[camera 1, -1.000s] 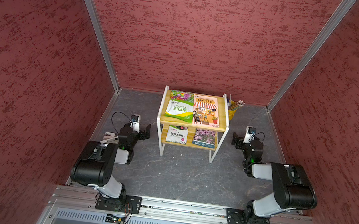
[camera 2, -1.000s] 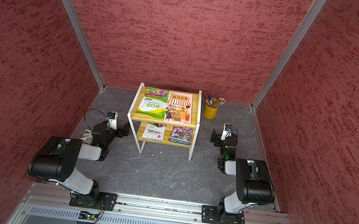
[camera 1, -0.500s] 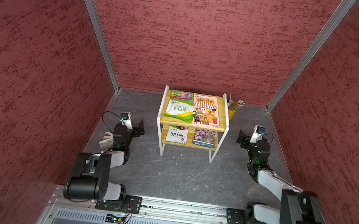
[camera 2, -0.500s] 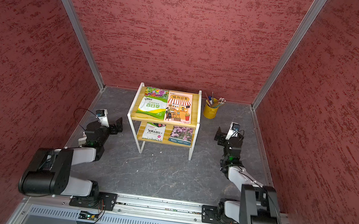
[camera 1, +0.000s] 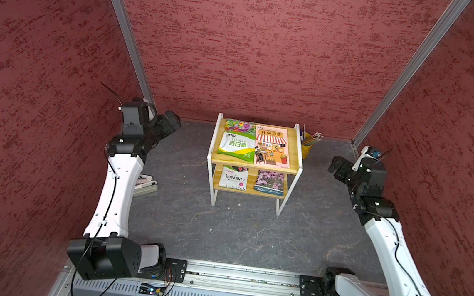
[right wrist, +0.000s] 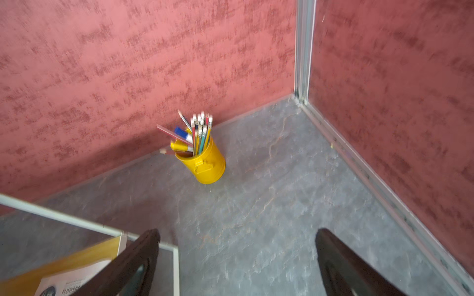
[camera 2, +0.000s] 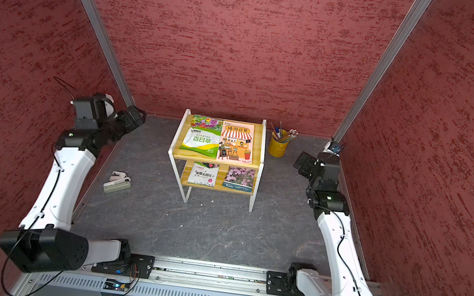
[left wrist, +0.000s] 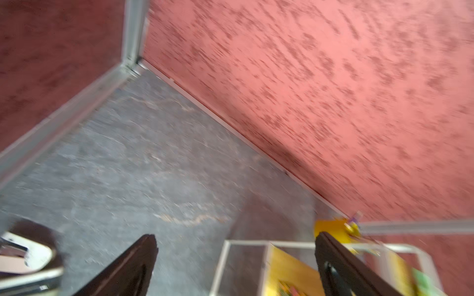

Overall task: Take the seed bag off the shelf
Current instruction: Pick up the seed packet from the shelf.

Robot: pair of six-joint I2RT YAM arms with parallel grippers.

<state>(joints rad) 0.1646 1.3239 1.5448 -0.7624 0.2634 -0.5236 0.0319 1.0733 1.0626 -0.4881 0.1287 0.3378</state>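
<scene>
Yellowish wood, white metal frame: the little two-tier shelf [camera 1: 294, 152] stands mid-floor in both top views. The green-and-white Zinnias seed bag [camera 1: 238, 142] lies flat on its top board, right beside an orange illustrated packet [camera 1: 272, 147]. The left gripper [camera 1: 171, 120] and right gripper [camera 1: 338, 167] hang off to either side, well apart from it.

The left wrist view is blurry, but the left gripper [left wrist: 234, 237] is spread wide and empty, over grey floor [left wrist: 143, 164].

In the right wrist view, the right gripper [right wrist: 236, 233] is spread wide and empty too, with a yellow metal pencil cup [right wrist: 207, 164] ahead.

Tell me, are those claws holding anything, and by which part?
Nothing is held: the left gripper and right gripper are both open and empty, apart from the shelf.
</scene>
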